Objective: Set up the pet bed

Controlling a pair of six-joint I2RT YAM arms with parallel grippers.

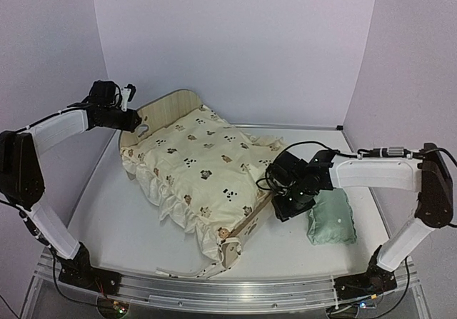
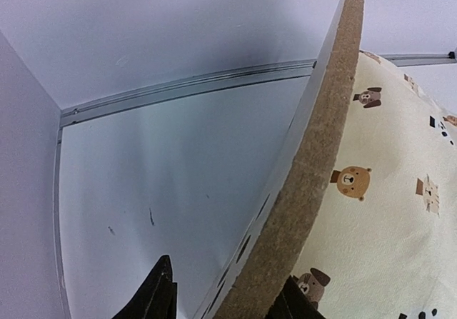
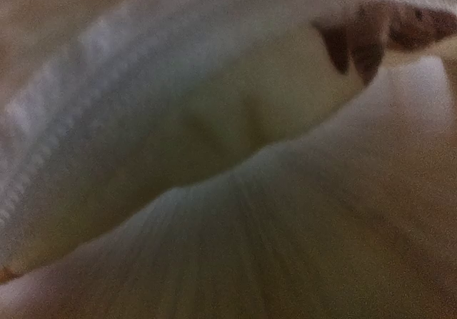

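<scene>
The left gripper is set astride the arched headboard of the pet bed, one finger on the outer face and one on the cushion side. A gap is visible beside the outer finger, but the jaws are read as clamped, not released.

The right gripper is positioned at the right edge of the bear-print cushion, beside the right rail. Its wrist view is filled with blurred fabric and no fingers are shown, so it cannot be told whether the frill is grasped.

The pet bed is located on the table, left of centre, angled with the headboard toward the far left. The cushion is laid over it, with its frill spilling past the left rail and the foot end. The mint green pillow is lying on the table just right of the right gripper.

The step in hand is judged to be seating the cushion in the frame. For the next move, the frame should be steadied at the headboard and the overhanging edges tucked inside the rails. The pillow is not yet placed.
</scene>
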